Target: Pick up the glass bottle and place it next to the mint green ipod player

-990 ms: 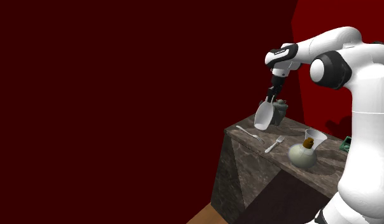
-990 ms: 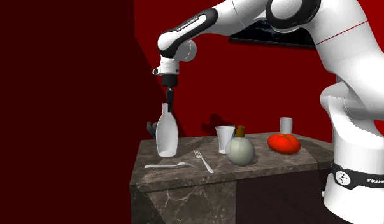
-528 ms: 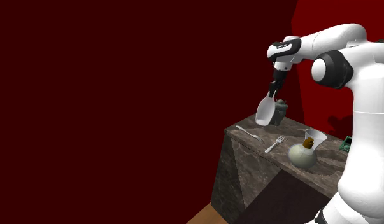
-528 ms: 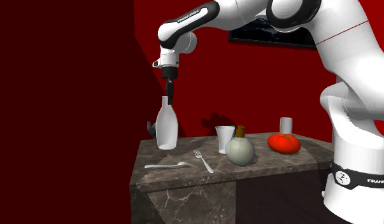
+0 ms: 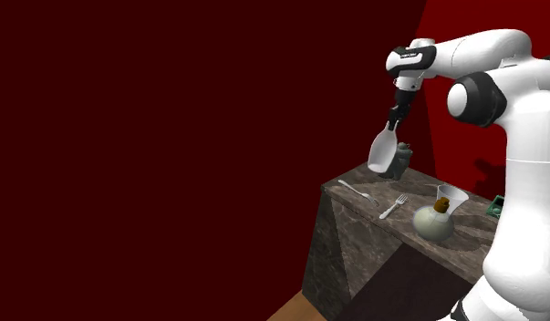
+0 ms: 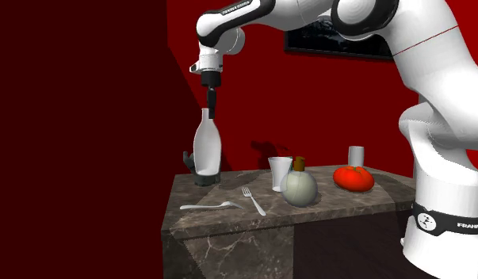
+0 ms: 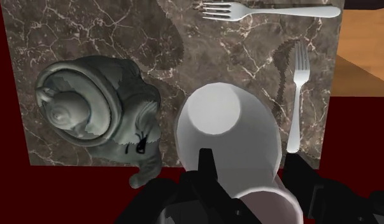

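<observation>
In the shoulder view, upper right, your hand (image 5: 396,117) is clamped on the neck of the white bottle (image 5: 384,153), which hangs just below it. In the second exterior view, left of centre, the bottle hangs higher above the tabletop (image 6: 229,218) than a second ago. In the wrist view, both fingers grip its neck.

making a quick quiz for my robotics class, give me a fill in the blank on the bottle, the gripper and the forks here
1. The gripper is ____ on the neck of the white bottle.
2. The bottle hangs ____ the marble table, not touching it.
3. ____ forks lie on the table.
Missing words: shut; above; two.
</observation>
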Available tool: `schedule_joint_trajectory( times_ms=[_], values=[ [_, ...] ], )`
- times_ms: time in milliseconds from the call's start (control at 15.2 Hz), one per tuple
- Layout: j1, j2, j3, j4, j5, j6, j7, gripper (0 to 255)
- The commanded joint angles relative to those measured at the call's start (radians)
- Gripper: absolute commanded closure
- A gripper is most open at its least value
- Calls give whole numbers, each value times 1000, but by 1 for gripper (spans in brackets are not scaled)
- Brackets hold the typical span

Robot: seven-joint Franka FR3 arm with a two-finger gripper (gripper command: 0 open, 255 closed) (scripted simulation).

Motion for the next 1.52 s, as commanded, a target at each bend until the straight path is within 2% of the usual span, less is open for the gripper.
schedule_joint_trajectory(
  times_ms=[0,858,924,1188,1452],
  values=[
    [-7,4,-1,34,2,-30,-1,255],
    [-73,68,3,314,33,-246,2,255],
    [-73,68,3,315,32,-246,2,255],
    [-57,-57,-29,166,-20,-216,-51,255],
    [-59,-160,-57,66,-69,-208,-101,255]
  ],
)
